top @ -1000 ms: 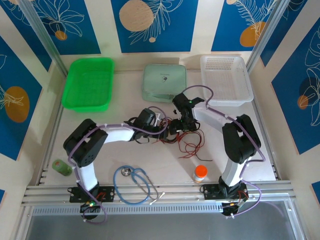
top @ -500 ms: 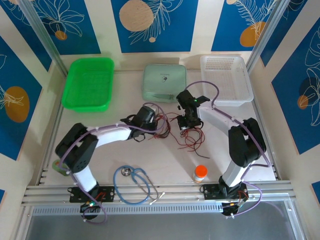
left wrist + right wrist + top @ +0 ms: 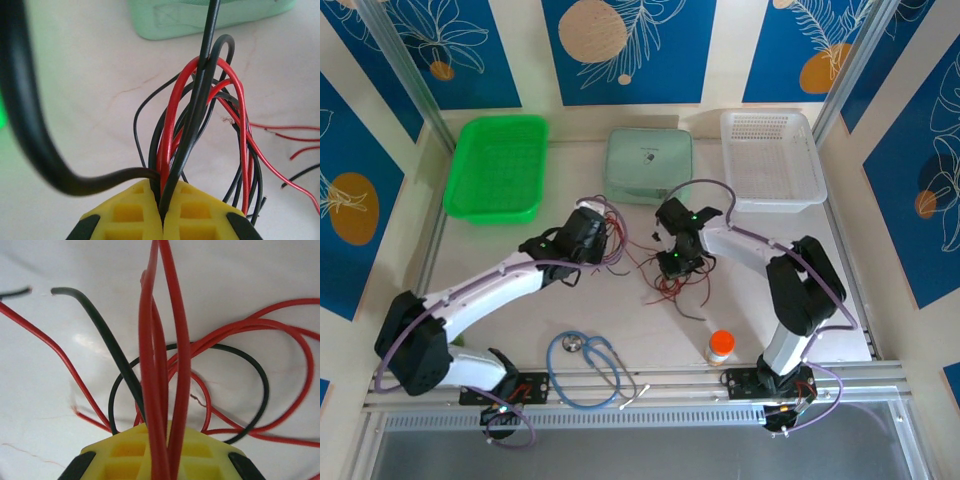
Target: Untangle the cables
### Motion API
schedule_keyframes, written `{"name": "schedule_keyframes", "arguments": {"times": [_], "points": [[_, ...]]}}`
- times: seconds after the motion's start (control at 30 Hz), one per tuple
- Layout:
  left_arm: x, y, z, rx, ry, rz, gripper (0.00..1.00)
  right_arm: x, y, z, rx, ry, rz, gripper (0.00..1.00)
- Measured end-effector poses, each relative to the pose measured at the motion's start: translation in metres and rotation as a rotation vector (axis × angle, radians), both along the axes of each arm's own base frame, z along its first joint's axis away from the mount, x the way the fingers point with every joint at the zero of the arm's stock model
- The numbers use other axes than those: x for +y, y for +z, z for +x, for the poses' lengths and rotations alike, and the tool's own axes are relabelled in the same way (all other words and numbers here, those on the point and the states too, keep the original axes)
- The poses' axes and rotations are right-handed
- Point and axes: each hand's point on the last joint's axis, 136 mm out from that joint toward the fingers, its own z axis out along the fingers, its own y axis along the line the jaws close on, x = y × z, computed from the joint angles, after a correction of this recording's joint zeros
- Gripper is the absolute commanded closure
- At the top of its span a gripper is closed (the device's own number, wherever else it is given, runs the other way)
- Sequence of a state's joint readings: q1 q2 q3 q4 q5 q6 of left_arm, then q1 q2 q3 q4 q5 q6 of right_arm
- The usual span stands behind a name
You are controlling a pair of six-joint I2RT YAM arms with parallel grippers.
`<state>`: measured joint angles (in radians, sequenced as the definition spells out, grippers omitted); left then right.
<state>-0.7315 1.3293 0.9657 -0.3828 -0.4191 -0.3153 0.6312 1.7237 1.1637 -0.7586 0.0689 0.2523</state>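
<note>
The cables (image 3: 665, 288) are spread as a loose red-and-black tangle in the middle of the table (image 3: 660, 335), just near of the pale green box (image 3: 648, 163). A mixed bundle is pinched in the closed left gripper (image 3: 161, 202), and red strands are clamped in the closed right gripper (image 3: 161, 440). The pulling-apart step is judged in hand. Next, a gentle, steady separation leftward and rightward is called for, so that loops are slipped free rather than tightened.

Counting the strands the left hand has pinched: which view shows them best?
Left wrist view: the red and black cables rise close-up from the shut left hand. Top external shows them as a tiny tangle; right wrist shows others, in the right hand.
</note>
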Motion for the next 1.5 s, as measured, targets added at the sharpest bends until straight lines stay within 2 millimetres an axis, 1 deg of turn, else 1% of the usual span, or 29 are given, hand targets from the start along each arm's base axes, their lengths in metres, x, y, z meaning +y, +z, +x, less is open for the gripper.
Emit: {"name": "schedule_keyframes", "arguments": {"times": [0.07,0.13,0.17,0.2,0.23,0.3,0.33,0.37,0.43,0.47,0.53,0.57,0.6,0.63,0.7,0.77,0.8,0.87,0.97,1.03,1.1,1.17,1.27,1.33,1.37,1.4,1.5], "points": [[0.013,0.011,-0.003,-0.022,0.023,0.016,0.91,0.008,-0.009,-0.003,0.031,-0.007,0.013,1.00],[0.025,0.021,-0.005,-0.040,0.046,0.021,0.80,0.009,-0.020,-0.002,0.057,-0.036,0.002,1.00],[0.029,0.024,-0.005,-0.045,0.054,0.020,0.77,0.008,-0.025,-0.002,0.069,-0.050,-0.005,0.99],[0.033,0.028,-0.005,-0.052,0.061,0.019,0.73,0.006,-0.028,-0.002,0.079,-0.064,-0.011,0.95],[0.036,0.030,-0.005,-0.056,0.064,0.017,0.72,0.005,-0.030,-0.001,0.085,-0.076,-0.012,0.89],[0.036,0.030,-0.004,-0.055,0.060,0.006,0.74,0.004,-0.030,-0.001,0.092,-0.096,-0.005,0.73],[0.034,0.027,-0.005,-0.048,0.052,-0.003,0.78,0.005,-0.028,0.001,0.090,-0.102,0.006,0.64],[0.031,0.023,-0.006,-0.035,0.041,-0.013,0.83,0.005,-0.025,0.002,0.086,-0.102,0.017,0.56],[0.022,0.008,-0.008,0.005,0.016,-0.048,0.88,0.009,-0.011,0.005,0.066,-0.110,0.064,0.41],[0.017,0.001,-0.009,0.023,0.001,-0.061,0.89,0.010,-0.003,0.007,0.051,-0.105,0.089,0.37],[0.008,-0.016,-0.013,0.074,-0.020,-0.090,0.90,0.016,0.020,0.009,0.011,-0.095,0.160,0.32],[0.006,-0.022,-0.014,0.092,-0.026,-0.100,0.88,0.019,0.031,0.010,-0.007,-0.087,0.192,0.31],[0.004,-0.026,-0.015,0.106,-0.027,-0.107,0.84,0.022,0.042,0.011,-0.023,-0.080,0.224,0.31],[0.003,-0.029,-0.015,0.117,-0.023,-0.113,0.79,0.026,0.053,0.013,-0.038,-0.074,0.254,0.31],[0.003,-0.031,-0.015,0.123,-0.005,-0.123,0.65,0.033,0.065,0.016,-0.055,-0.063,0.300,0.31],[0.008,-0.031,-0.014,0.124,0.028,-0.125,0.52,0.040,0.071,0.019,-0.061,-0.052,0.330,0.31],[0.012,-0.032,-0.013,0.128,0.051,-0.124,0.49,0.044,0.073,0.019,-0.057,-0.048,0.340,0.31],[0.022,-0.039,-0.010,0.149,0.111,-0.124,0.46,0.053,0.072,0.021,-0.048,-0.038,0.348,0.31],[0.046,-0.056,-0.004,0.192,0.228,-0.122,0.38,0.072,0.067,0.023,-0.035,-0.015,0.347,0.31],[0.062,-0.069,-0.005,0.219,0.293,-0.125,0.34,0.088,0.063,0.025,-0.022,0.000,0.347,0.31],[0.076,-0.084,-0.007,0.248,0.342,-0.127,0.32,0.103,0.059,0.027,-0.014,0.015,0.347,0.31],[0.083,-0.098,-0.007,0.276,0.369,-0.135,0.31,0.118,0.051,0.032,-0.003,0.025,0.344,0.31],[0.085,-0.121,-0.004,0.320,0.382,-0.166,0.33,0.137,0.033,0.041,0.018,0.025,0.324,0.31],[0.080,-0.133,-0.001,0.342,0.375,-0.197,0.39,0.146,0.018,0.047,0.031,0.017,0.294,0.31],[0.076,-0.138,0.001,0.351,0.368,-0.212,0.48,0.149,0.009,0.050,0.035,0.012,0.276,0.30],[0.072,-0.143,0.004,0.356,0.357,-0.224,0.61,0.152,0.001,0.052,0.039,0.007,0.254,0.30],[0.077,-0.147,0.008,0.352,0.383,-0.234,0.96,0.153,-0.017,0.054,0.044,-0.007,0.196,0.30]]}}
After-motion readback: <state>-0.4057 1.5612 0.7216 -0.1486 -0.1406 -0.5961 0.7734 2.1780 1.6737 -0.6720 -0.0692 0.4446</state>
